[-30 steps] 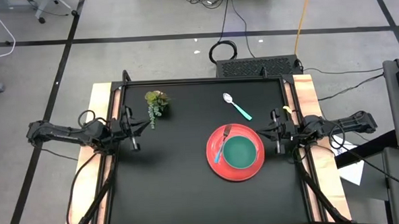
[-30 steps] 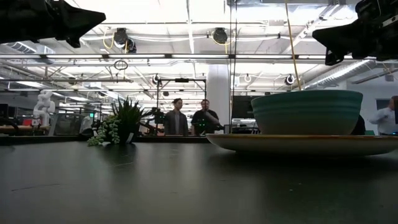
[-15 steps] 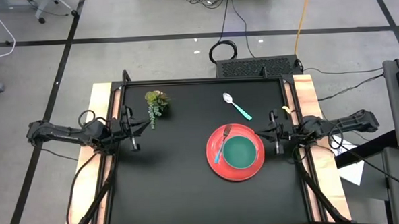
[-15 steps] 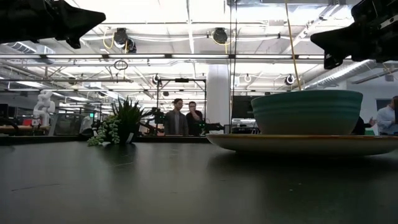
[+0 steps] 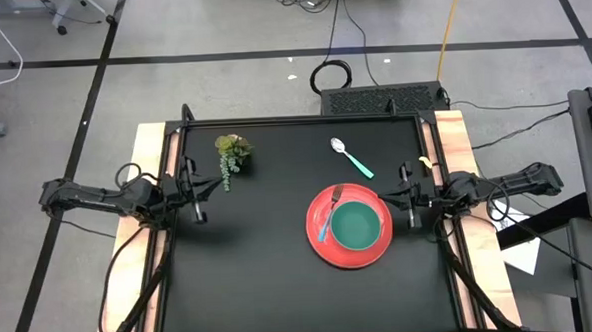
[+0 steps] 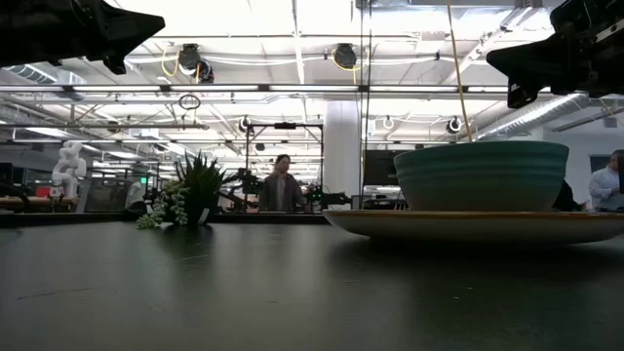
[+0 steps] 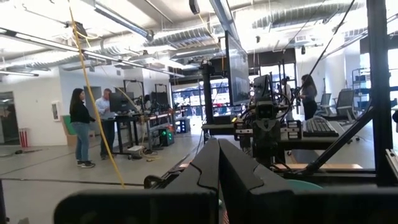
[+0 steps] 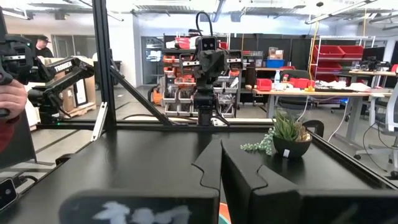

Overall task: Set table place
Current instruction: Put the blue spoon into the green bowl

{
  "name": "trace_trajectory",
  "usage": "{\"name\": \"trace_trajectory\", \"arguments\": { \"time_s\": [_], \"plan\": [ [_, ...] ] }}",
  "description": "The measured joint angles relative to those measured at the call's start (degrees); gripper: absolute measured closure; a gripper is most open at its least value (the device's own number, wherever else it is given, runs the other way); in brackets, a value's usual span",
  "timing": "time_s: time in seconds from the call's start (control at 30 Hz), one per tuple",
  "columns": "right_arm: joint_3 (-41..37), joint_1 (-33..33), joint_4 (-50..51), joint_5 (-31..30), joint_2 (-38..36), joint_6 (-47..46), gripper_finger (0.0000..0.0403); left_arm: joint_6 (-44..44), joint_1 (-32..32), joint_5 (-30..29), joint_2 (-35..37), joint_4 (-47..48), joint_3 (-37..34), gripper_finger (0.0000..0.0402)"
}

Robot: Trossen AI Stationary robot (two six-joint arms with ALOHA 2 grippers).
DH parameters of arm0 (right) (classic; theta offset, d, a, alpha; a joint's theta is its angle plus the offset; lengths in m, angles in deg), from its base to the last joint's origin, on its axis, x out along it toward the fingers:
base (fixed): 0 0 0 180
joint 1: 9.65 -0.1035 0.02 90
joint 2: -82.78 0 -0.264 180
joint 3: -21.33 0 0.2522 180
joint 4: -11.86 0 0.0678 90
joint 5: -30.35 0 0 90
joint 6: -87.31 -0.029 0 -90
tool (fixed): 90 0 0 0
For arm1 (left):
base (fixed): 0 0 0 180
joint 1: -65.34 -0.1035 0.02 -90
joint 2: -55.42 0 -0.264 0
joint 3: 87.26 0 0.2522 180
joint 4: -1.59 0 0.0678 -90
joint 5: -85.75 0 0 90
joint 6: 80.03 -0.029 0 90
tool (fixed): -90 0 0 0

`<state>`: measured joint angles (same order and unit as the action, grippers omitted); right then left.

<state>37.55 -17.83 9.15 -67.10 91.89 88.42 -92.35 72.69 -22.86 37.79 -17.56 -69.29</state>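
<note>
While the teal bowl (image 5: 357, 226) is sitting on the red plate (image 5: 322, 241) with the fork (image 5: 330, 214) lying across its rim, the spoon (image 5: 352, 157) is waiting apart on the worktop (image 5: 270, 257); my left end effector (image 5: 198, 197) and right end effector (image 5: 410, 198) are hovering clenched, holding nothing.

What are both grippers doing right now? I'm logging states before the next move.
Left gripper: closed, holding nothing, at the table's left edge.
Right gripper: closed, holding nothing, beside the red plate.
</note>
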Motion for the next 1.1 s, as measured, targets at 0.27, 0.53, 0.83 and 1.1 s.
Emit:
{"name": "trace_trajectory", "arguments": {
  "time_s": [0.27, 0.53, 0.83, 1.1],
  "plan": [
    [0.0, 0.0, -0.04, 0.0, 0.01, -0.02, 0.0403, 0.04, 0.0, 0.0, 0.0, -0.15, 0.02, 0.0394],
    [0.0, 0.0, -0.05, 0.0, 0.01, -1.95, 0.0403, 0.09, 0.0, 0.0, 0.0, -0.13, 0.02, 0.0394],
    [0.0, 0.0, -1.2, -0.01, 0.04, -1.84, 0.0403, 0.22, 0.0, 0.02, 0.0, -0.13, 0.02, 0.0394],
    [0.0, 0.0, -1.27, -0.02, 0.04, -1.77, 0.0403, 0.2, 0.0, 0.02, 0.0, -0.1, 0.02, 0.0394]
  ]
}}
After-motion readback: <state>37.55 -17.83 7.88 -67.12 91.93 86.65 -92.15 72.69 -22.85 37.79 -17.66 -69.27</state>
